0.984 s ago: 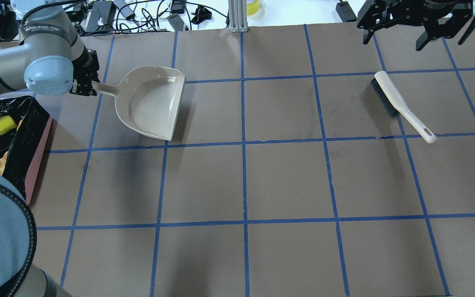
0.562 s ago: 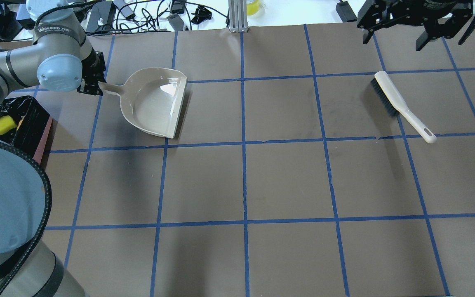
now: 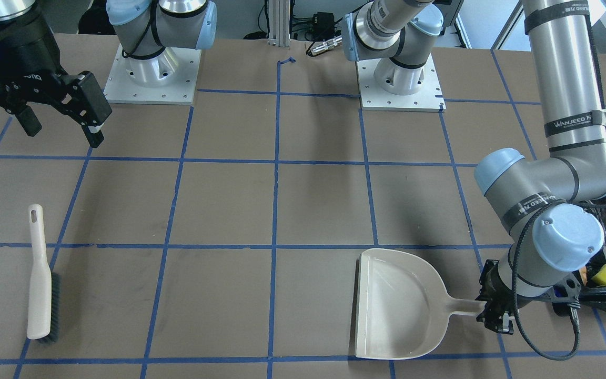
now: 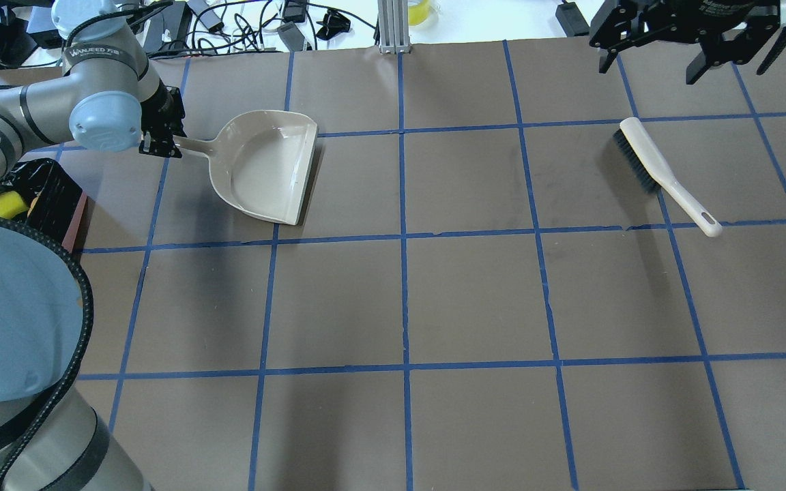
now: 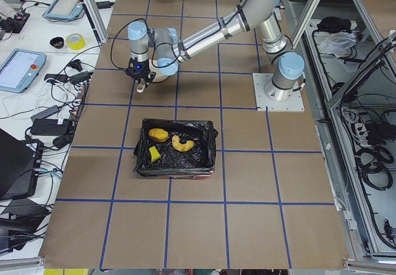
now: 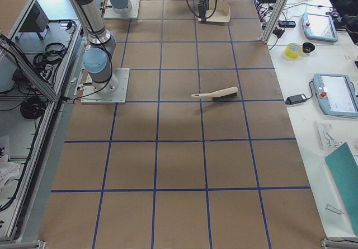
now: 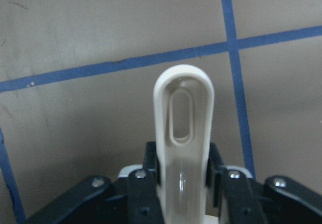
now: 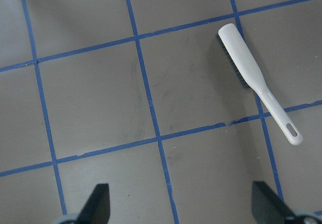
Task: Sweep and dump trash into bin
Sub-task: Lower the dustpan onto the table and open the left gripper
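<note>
Left gripper (image 4: 164,140) is clamped on the dustpan (image 4: 263,170) handle, near the bin (image 5: 212,148); the dustpan is empty and the trash (image 5: 182,143) lies inside the bin; dumping seems done; next, set the dustpan flat and let go; right gripper (image 4: 651,65), far from the bin, hangs spread.

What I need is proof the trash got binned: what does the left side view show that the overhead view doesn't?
Only the left side view shows the whole bin with the orange lump, curved slice and yellow wedge inside. Only the overhead view shows the empty dustpan whole and the right gripper, jaws open. Both show the brush on the table.
</note>
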`<state>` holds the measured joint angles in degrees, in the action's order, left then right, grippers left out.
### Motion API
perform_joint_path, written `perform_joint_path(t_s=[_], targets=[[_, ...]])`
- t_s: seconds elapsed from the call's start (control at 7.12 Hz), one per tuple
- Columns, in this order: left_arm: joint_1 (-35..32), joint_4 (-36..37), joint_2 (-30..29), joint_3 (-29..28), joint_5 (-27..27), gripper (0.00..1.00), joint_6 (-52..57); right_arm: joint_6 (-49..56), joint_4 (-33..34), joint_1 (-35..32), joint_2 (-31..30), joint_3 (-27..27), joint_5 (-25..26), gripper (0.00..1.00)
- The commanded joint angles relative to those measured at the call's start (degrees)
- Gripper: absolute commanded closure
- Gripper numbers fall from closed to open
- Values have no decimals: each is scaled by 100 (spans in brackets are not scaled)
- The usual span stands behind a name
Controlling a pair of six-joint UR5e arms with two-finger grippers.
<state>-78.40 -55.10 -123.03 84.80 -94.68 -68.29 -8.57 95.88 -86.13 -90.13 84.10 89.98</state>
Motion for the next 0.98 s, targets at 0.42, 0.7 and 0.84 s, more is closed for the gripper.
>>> perform_joint_path(t_s=[0.42,0.7,0.84], targets=[[0,-9,-143,-8,-24,99,-659,-5,-34,0,-5,1,10,0],[0,-18,-82,71,-24,84,-563,-5,-43,0,-5,1,19,0],[-9,-53,-46,80,-24,65,-536,-5,-43,0,-5,1,19,0]])
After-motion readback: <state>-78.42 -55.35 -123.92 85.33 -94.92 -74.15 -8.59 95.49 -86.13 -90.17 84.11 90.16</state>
